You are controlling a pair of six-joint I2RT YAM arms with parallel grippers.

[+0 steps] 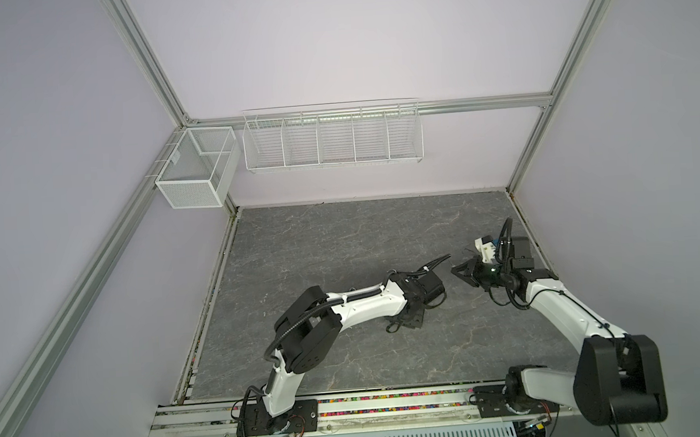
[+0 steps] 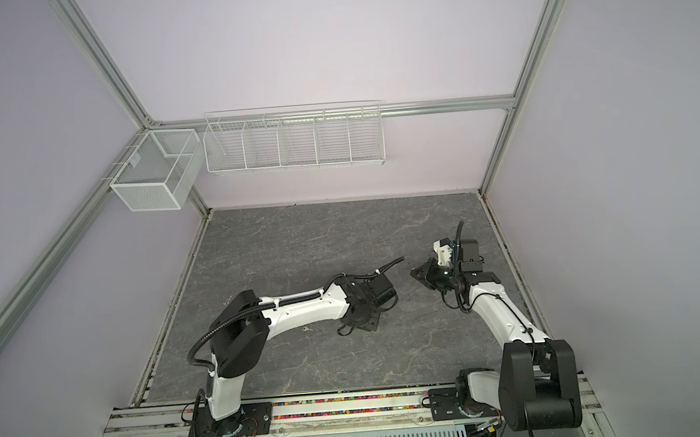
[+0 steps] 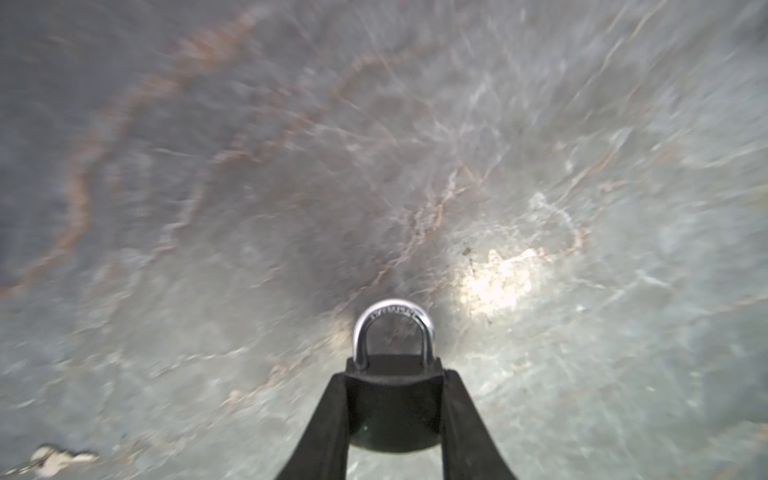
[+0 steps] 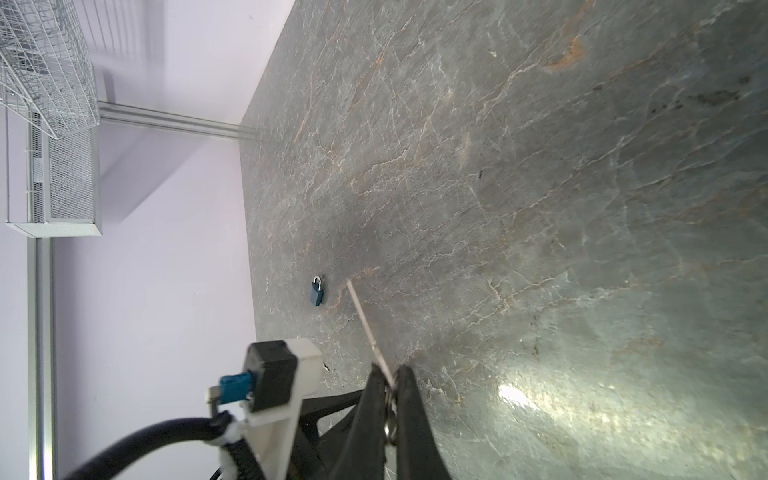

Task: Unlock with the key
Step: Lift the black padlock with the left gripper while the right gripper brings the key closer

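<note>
1. Padlock (image 3: pixel 392 395): its dark body is gripped on both sides by the fingers of the left pincer (image 3: pixel 395 374). The shackle (image 3: pixel 392 328) points away from the wrist with both legs seated in the body, so the lock reads as locked. In both top views the left wrist hides it. It lies right of the middle of the counter (image 1: pixel 341 245).
2. Key (image 4: pixel 366 324): the thin blade juts from the tips of the right pincer (image 4: pixel 390 370), which is closed tight on the bow. A ring shows between the fingers.
3. Relation: in a top view the right pincer (image 1: pixel 460 272) points towards the left wrist, near but apart. Key and padlock do not touch.
4. Step in hand, as judged: both parts are grasped and the lock is being presented to the key. Insertion has not begun.
5. Next move, as judged:
   - The keyway is not visible and is presumably on the body's end opposite the shackle, so that end must face the blade.
   - The blade needs lining up with the slot, a straight push, then a turn.
   - The left grip must stay firm against the twist.
6. Surroundings: a blue padlock (image 4: pixel 316 291) lies on the counter near the wall edge, well apart from both pincers.
</note>
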